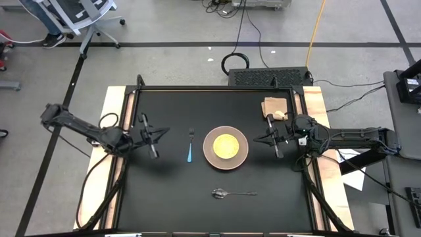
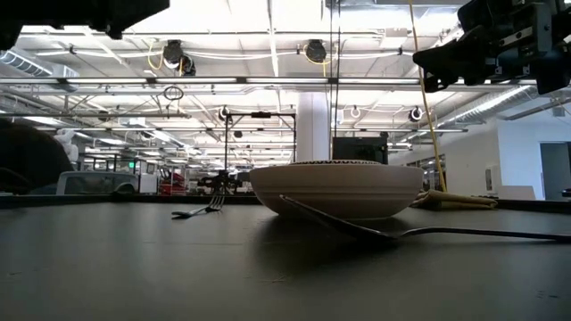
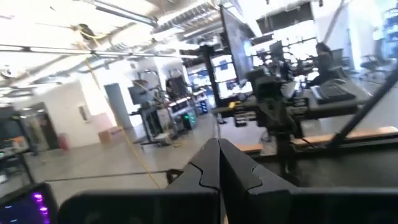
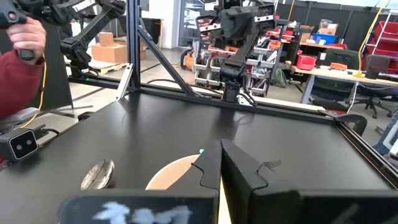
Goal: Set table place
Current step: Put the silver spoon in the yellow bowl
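1. Lying near the middle of the table [image 1: 164, 197], a plate [image 1: 225, 147] with a yellow centre holds no cutlery.
2. In the low view the plate [image 2: 335, 190] shows as a pale, shallow dish with a dark patterned rim.
3. A fork [image 1: 189, 145] with a blue handle lies just beside the plate on the left arm's side, its tines toward the far edge, apart from the plate.
4. A spoon [image 1: 231, 193] lies on the near side of the plate, crosswise, its bowl toward the left arm's side.
5. In the low view the spoon [image 2: 428, 232] is in front of the plate and the fork [image 2: 201, 209] lies farther back.
6. A tan mat [image 1: 274, 106] sits near the far right corner of the table, with a small pale item [image 1: 279, 115] at its near edge.
7. The left gripper [image 1: 161, 133] hangs over the left part of the table, near the fork but apart from it; its fingers [image 3: 208, 165] are pressed together, holding nothing.
8. The right gripper [image 1: 258, 139] hangs just beside the plate's right edge, near the mat; its fingers [image 4: 214, 165] are closed and empty too.
9. The table itself fills the centre of the floor, with light wooden boards [image 1: 108, 131] along its left and right sides.
10. A person's red sleeve [image 4: 15, 78] shows past the table in the right wrist view.
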You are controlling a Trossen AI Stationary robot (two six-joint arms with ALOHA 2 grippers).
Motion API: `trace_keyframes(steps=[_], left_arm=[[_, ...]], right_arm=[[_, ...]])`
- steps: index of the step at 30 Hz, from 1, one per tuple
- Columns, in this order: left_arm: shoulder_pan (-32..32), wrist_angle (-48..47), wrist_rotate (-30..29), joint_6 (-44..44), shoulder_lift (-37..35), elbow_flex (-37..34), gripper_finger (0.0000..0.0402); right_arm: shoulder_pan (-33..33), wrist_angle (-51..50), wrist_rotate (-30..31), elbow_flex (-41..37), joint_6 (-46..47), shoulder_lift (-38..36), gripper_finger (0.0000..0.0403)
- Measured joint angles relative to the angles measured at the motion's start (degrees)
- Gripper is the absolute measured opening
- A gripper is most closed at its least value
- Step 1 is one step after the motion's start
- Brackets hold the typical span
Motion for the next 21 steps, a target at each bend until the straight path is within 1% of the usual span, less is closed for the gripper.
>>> trace_keyframes(steps=[3,7,9,11,15,21], left_arm=[[1.78,-3.08,-0.55,1.09,-1.91,0.55,0.0001],[4.11,-11.72,-0.67,0.79,-4.33,3.38,0.0001],[4.69,-16.54,0.52,-1.38,-5.17,3.86,0.0001],[4.88,-19.25,2.31,-3.14,-5.51,3.87,0.0001],[4.78,-21.86,4.22,-6.17,-5.48,3.87,0.0001],[4.78,-22.46,5.16,-5.8,-5.52,3.74,0.0003]], right_arm=[[0.01,0.0,0.01,0.0,0.0,0.02,0.0],[0.01,0.0,0.0,0.0,0.0,0.02,0.0],[0.01,0.0,0.0,0.0,0.0,0.02,0.0],[0.01,0.0,0.0,0.0,0.0,0.0,0.0],[0.01,0.0,0.0,0.0,0.0,0.01,0.0],[0.01,0.0,0.0,0.0,0.0,0.02,0.0]])
